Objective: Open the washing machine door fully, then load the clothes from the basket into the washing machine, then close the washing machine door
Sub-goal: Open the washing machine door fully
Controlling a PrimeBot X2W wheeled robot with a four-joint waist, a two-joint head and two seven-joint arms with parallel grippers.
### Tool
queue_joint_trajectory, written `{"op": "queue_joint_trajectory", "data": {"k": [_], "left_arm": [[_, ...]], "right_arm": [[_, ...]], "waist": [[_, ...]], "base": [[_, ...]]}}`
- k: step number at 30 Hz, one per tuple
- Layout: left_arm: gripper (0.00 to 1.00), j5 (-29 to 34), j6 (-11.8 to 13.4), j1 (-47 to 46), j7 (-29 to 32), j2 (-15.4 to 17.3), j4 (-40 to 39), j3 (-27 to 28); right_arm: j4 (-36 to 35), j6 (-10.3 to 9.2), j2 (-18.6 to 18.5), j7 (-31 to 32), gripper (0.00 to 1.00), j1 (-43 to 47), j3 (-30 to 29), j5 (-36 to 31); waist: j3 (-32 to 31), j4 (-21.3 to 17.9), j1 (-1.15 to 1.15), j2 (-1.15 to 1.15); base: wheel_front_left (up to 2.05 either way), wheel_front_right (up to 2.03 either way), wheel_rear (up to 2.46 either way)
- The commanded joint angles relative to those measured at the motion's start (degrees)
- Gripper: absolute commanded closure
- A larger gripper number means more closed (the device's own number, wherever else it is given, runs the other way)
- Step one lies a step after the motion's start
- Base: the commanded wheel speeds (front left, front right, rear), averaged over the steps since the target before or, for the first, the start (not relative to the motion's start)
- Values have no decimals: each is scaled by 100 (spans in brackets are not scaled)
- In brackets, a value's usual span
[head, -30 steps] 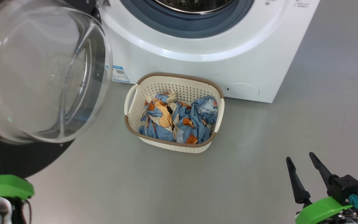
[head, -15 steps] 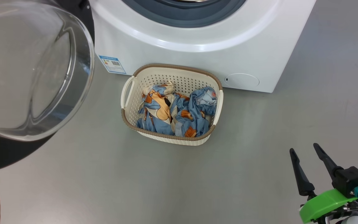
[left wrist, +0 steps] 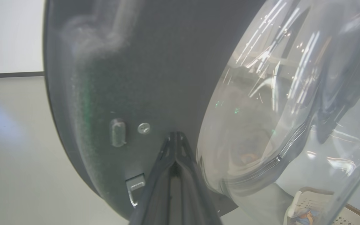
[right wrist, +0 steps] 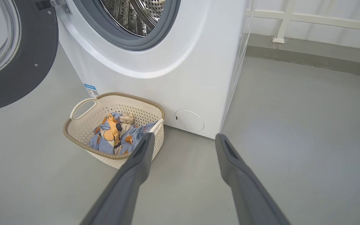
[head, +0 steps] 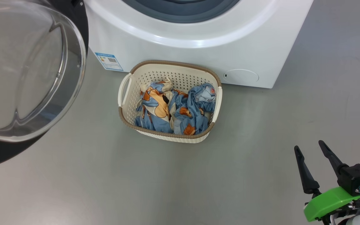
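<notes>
The washing machine door [head: 27, 68] hangs open at the left, its glass bowl bulging toward me. In the left wrist view my left gripper [left wrist: 175, 135] is shut, its tips against the door's [left wrist: 120, 78] black inner face beside the glass. The washing machine [head: 198, 53] stands behind the basket [head: 167, 135], which holds the blue and orange clothes [head: 173, 112]. My right gripper [head: 309, 146] is open and empty at the lower right, well away from the basket. Seen from its wrist, the right gripper [right wrist: 183, 139] points at the floor, with the basket [right wrist: 111, 154], the clothes [right wrist: 114, 134] and the steel drum [right wrist: 133, 15] off to the left.
A round white cap [head: 241, 76] and a blue label [head: 108, 61] sit low on the machine's front. A metal latch [left wrist: 134, 184] sticks out of the door's inner face. A white railing [right wrist: 292, 17] runs behind the machine. Grey floor lies around the basket.
The head camera has shifted, sliding the whole scene up and left. The door has swung a little further away from the machine. The left arm's green part has almost left the lower left corner.
</notes>
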Motion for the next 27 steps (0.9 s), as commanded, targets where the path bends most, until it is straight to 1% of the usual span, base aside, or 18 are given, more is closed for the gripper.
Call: {"op": "queue_joint_trajectory", "data": {"k": [1, 7, 14, 19, 20, 21, 26, 27], "left_arm": [[100, 116, -23, -190, -37, 326, -96, 270], [100, 453, -133, 9, -37, 96, -447, 411], [100, 781, -268, 417, -37, -236, -1207, 541], [100, 987, -436, 635, -37, -438, -1711, 443], [100, 1070, -517, 727, -37, -517, -1879, 350], [100, 1110, -543, 772, -37, -564, -1963, 302], [100, 1271, -595, 1039, -37, -878, -2442, 35], [100, 1271, -595, 1039, -37, -878, -2442, 35]], "right_arm": [[-149, 8, -39, -12, 0, -50, 142, -84], [-9, 8, 53, -115, 0, -3, 117, -49], [248, 8, 166, -267, 0, 52, 137, 23], [402, 8, 237, -371, 0, 129, 158, 96], [462, 8, 256, -404, 0, 162, 156, 123], [487, 8, 264, -419, 0, 171, 159, 133], [602, 8, 309, -491, 0, 212, 188, 190], [602, 8, 309, -491, 0, 212, 188, 190]], "waist": [[-12, -10, 0, 0], [-207, -32, 0, 0], [-525, -119, 0, 0], [-747, -184, 0, 0], [-835, -226, 0, 0], [-872, -252, 0, 0], [-1084, -421, 0, 0], [-1084, -421, 0, 0]], "base": [[0, 0, 0], [0, 0, 0], [0, 0, 0], [0, 0, 0], [0, 0, 0], [0, 0, 0], [0, 0, 0], [0, 0, 0]]}}
